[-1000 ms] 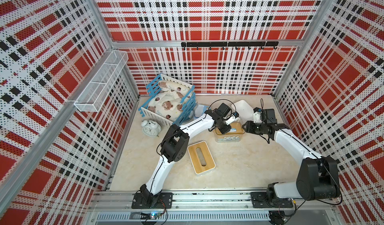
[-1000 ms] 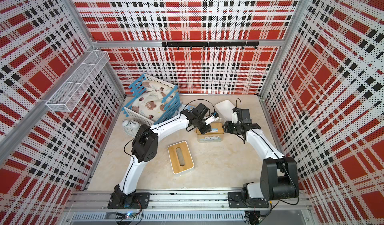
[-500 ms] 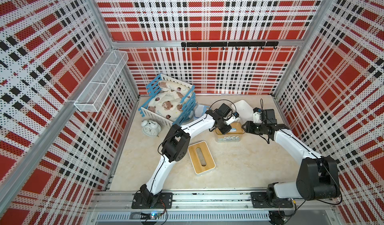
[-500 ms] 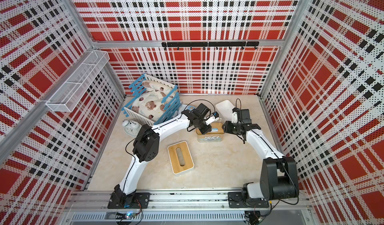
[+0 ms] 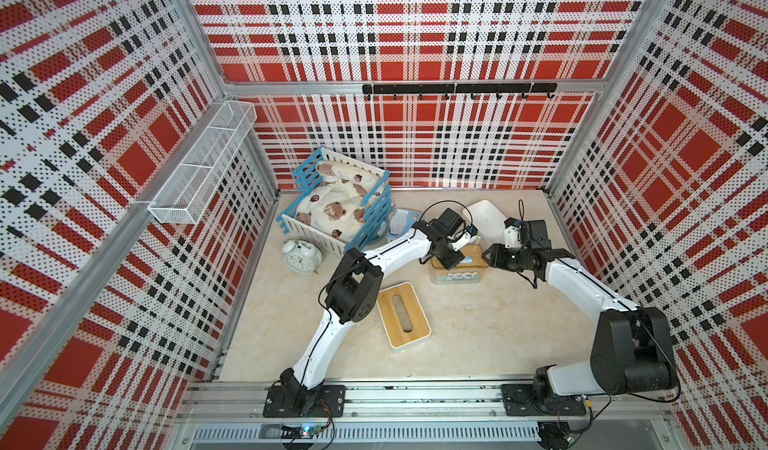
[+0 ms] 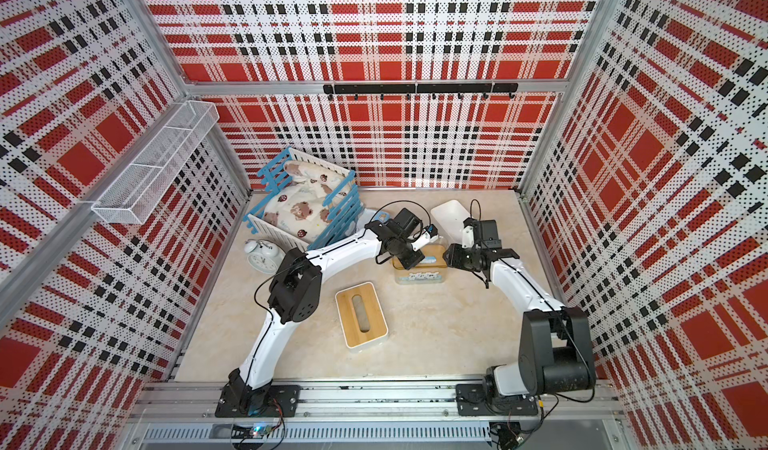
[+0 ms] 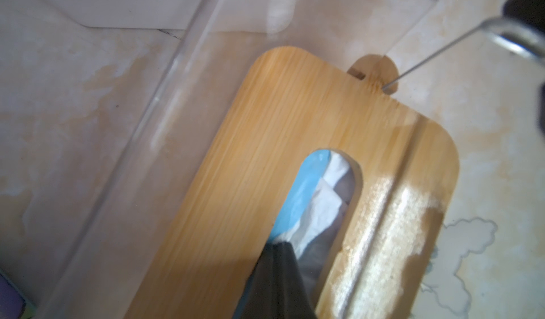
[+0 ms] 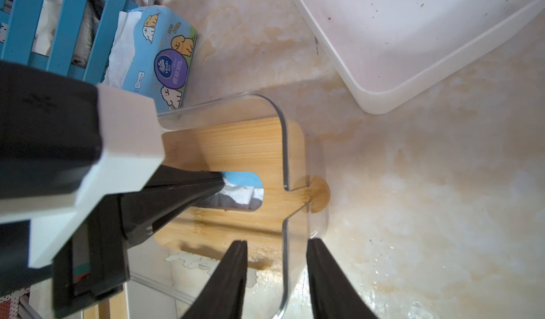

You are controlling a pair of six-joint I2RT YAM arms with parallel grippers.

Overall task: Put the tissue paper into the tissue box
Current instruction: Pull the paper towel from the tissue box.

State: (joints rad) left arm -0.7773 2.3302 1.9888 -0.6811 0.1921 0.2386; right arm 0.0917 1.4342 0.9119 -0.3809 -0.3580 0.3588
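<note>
Fingertips of the left end effector (image 8: 219,182) are pressed together and poked into the slot of the bamboo lid (image 7: 265,126); I cannot tell whether a sheet is caught between them. Directly under them, through the slot, lies the tissue paper (image 7: 321,202): crumpled white sheets and the pack's blue film, inside the clear tissue box (image 8: 284,143) with the lid resting on top.

The sheet looks feather-light, limp and easy to tear, so I would pinch a fold near its middle and draw it straight up. The film looks slick and yielding, so a pack is better taken across its short sides.

Just beside, the right end effector (image 8: 277,241) stands open. Its fingers straddle the box's end wall without clearly touching it, well placed to steady the light box.

Farther out from the left end effector, a second pack (image 8: 156,52) lies on the surface against the blue crib (image 5: 372,213), which holds bear-print bedding. Beyond the right end effector sits a bare white tray (image 8: 413,37). Back toward the arm bases is another lidded box (image 5: 403,319), its contents hidden.
</note>
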